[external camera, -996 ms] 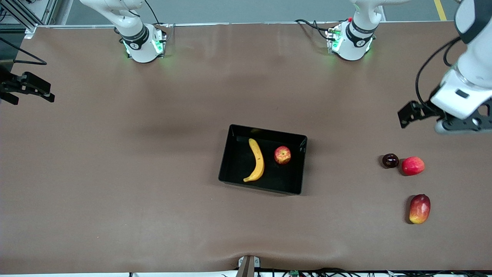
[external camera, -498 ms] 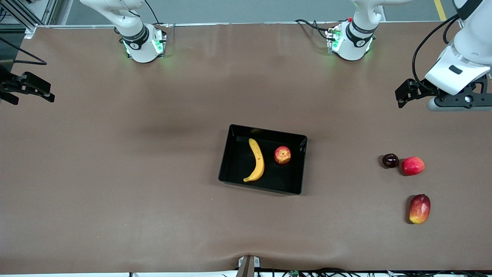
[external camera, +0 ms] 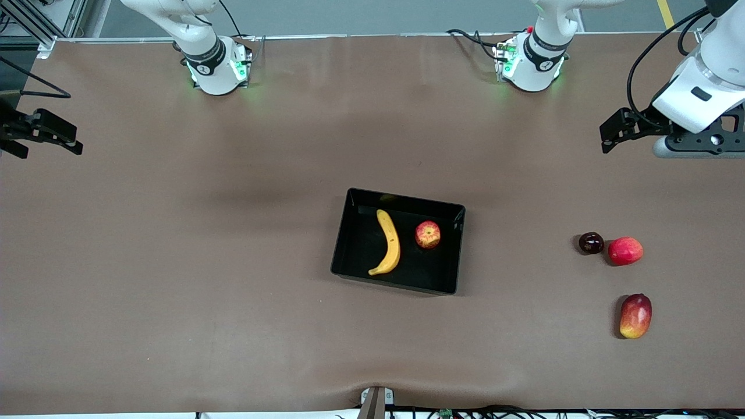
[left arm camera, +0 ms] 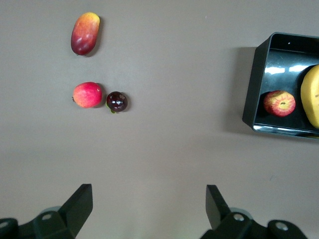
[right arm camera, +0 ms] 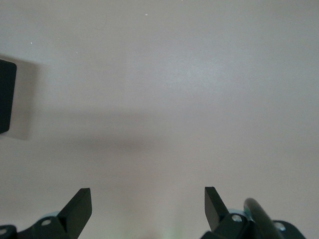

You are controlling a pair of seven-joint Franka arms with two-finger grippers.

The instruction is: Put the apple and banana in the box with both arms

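The banana (external camera: 389,243) and apple (external camera: 428,234) lie side by side in the box (external camera: 344,233), so the job looks done. The left gripper (left arm camera: 148,209) and the right gripper (right arm camera: 148,206) hang wide and empty over bare table, well away from the box.

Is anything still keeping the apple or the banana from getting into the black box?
Nothing visible does: the banana and the apple already lie side by side, apart, inside the box. The left gripper and right gripper hang open, away from it.

Yellow banana (external camera: 388,244), red apple (external camera: 428,234) streaked pale yellow — glossy black box (external camera: 451,250), brown table (external camera: 174,262).
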